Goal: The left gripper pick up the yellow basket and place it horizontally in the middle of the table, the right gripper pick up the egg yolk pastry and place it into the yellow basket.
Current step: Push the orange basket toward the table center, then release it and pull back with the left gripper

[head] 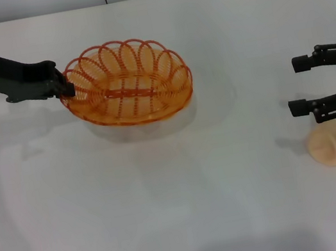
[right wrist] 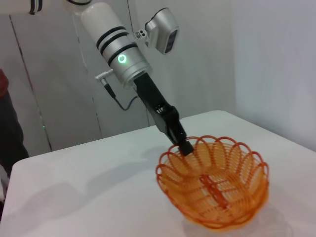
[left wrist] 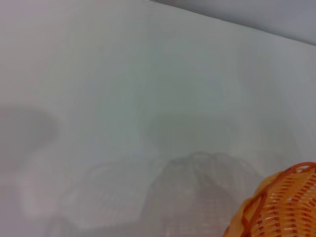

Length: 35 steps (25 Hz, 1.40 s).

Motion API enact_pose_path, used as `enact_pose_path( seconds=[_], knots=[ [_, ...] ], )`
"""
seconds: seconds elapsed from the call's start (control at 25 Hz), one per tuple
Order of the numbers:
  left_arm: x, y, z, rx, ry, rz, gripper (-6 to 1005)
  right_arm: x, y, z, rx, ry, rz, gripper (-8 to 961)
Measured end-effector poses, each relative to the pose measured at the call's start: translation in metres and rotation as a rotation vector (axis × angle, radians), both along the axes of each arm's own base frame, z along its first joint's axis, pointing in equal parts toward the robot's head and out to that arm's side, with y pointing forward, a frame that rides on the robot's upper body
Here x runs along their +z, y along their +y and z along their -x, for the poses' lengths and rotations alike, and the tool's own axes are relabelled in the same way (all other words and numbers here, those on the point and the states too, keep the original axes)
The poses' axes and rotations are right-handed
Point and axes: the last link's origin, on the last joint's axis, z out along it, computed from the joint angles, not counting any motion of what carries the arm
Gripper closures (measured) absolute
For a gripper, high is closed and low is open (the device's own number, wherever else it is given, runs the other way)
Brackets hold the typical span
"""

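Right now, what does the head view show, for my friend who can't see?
A black left pincer grips the rim of an orange wire basket on a white table. The open black right pincer hovers by a small cream pastry.

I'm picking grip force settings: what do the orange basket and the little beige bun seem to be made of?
The oval orange wire basket looks like glossy translucent plastic: light passes through its thin looped ribs. The small round cream-beige pastry looks matte and soft, like baked dough or a foam replica; a crease crosses its top.

White table [head: 171, 216]; egg yolk pastry [head: 331, 143] on it.
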Motion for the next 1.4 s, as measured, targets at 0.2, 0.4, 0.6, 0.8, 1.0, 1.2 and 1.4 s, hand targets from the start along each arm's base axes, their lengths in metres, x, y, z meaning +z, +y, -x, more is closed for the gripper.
enact_pose_path(
  seconds=[0.2, 0.4, 0.6, 0.8, 1.0, 1.2, 1.4],
  knots=[
    [-0.015, 0.000, -0.004, -0.001, -0.021, 0.005, 925, 0.000, 0.000, 0.001, 0.003, 0.001, 0.004, 83],
    [-0.032, -0.001, -0.011, -0.005, -0.049, 0.035, 926, -0.001, 0.001, 0.002, 0.008, 0.001, 0.007, 83],
    [-0.041, -0.002, -0.011, -0.002, -0.056, 0.041, 918, -0.001, 0.001, 0.003, 0.013, 0.000, 0.010, 83],
    [-0.046, -0.003, -0.010, 0.007, -0.060, 0.047, 908, -0.002, 0.001, 0.004, 0.015, -0.001, 0.011, 83],
    [-0.052, -0.003, -0.007, 0.023, -0.062, 0.042, 898, -0.002, 0.001, 0.004, 0.013, 0.000, 0.012, 83],
    [-0.055, -0.002, -0.005, 0.026, -0.058, 0.037, 888, -0.003, 0.001, 0.003, 0.013, 0.000, 0.014, 83],
    [-0.058, -0.003, -0.004, 0.029, -0.057, 0.044, 878, -0.003, 0.001, 0.003, 0.013, 0.000, 0.016, 83]
  ],
)
